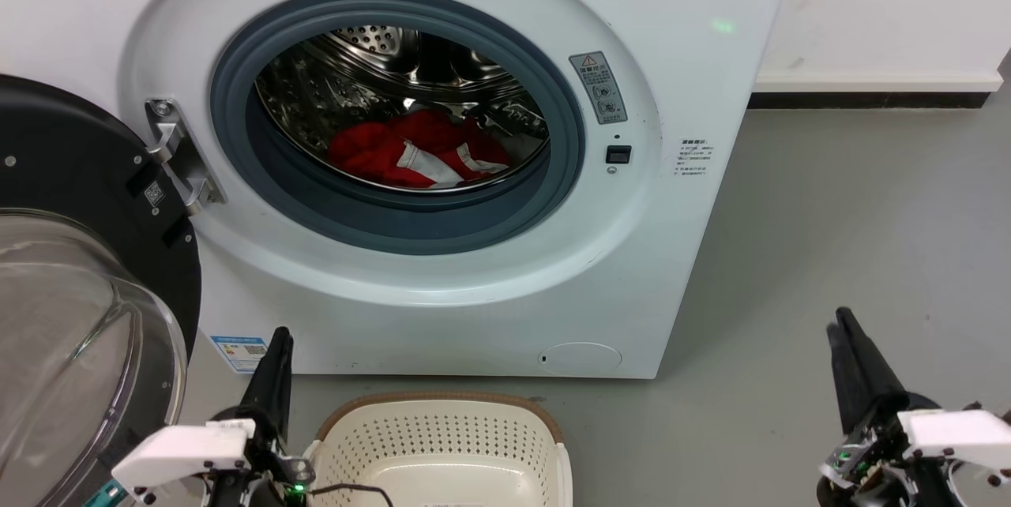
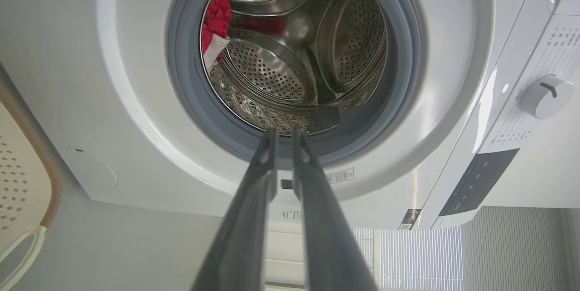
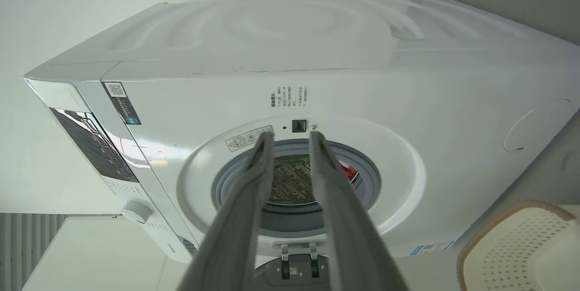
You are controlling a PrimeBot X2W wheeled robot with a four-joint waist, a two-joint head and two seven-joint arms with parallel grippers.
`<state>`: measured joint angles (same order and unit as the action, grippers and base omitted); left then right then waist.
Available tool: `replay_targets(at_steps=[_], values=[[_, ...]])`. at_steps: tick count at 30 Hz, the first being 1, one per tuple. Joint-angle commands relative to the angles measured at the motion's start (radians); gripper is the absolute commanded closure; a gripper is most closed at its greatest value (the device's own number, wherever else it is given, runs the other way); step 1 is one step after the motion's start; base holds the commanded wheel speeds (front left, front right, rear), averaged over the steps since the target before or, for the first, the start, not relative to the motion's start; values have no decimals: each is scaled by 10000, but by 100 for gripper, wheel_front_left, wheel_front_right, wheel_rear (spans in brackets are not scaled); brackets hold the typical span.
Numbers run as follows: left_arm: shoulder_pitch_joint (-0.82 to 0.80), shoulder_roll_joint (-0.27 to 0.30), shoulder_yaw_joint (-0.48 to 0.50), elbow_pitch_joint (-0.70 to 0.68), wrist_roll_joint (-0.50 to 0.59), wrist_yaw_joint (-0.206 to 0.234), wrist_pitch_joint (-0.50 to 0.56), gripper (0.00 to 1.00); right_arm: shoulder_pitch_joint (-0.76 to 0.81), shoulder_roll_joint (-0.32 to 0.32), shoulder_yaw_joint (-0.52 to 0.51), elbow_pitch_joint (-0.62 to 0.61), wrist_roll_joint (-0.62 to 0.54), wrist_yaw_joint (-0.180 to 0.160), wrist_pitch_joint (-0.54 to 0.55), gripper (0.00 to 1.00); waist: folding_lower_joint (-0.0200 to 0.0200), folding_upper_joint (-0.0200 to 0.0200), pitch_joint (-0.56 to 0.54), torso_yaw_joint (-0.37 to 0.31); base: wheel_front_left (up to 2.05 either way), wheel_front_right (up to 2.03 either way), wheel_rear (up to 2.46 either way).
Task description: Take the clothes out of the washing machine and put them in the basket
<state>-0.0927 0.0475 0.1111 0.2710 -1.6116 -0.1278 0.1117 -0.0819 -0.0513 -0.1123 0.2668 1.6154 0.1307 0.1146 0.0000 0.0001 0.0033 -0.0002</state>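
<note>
Your left gripper (image 2: 284,136) has its two long fingers drawn nearly together with only a thin slit between them, and nothing is held. In the head view it sits low on the left, just beside the basket's (image 1: 442,399) left edge, fingers pointing up towards the washing machine (image 1: 474,309). In its own wrist view the fingertips line up with the lower edge of the grey door ring (image 1: 237,96).

Your right gripper (image 3: 292,137) has its fingers a little parted, a clear gap showing between the tips, and it is empty too. In the head view it hangs at the lower right over bare grey floor (image 1: 829,254), well apart from both the washer and the basket.

The clothes (image 1: 379,152) lie inside the steel drum (image 1: 371,41), heaped on its floor towards the front: a bright red bundle with a white striped piece on top near the middle. Neither gripper touches them.

The door (image 1: 79,175) stands swung wide open on the left, its black rim and clear glass bowl close to your left arm. The basket stands on the floor right in front of the washer, below the opening, and what you can see of its inside holds no garment. The left wrist view also catches a white dial (image 2: 543,96) on the control panel.
</note>
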Motion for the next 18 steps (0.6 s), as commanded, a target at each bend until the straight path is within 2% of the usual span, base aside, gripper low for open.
replay_targets(at_steps=[1,13,18], values=[[-126,16,-42,-126,50,-10,-44,0,-114,-2,30,-135,-46,0,-72,0,0,-1,2,-2,0,0,0],[-271,20,-543,-275,679,-14,-655,0,24,-1,192,-480,-692,0,-676,0,0,-1,23,20,0,0,0],[-359,21,-673,-512,1723,-17,-964,0,77,-1,193,-772,-1918,0,-989,0,0,-1,35,61,0,0,0]])
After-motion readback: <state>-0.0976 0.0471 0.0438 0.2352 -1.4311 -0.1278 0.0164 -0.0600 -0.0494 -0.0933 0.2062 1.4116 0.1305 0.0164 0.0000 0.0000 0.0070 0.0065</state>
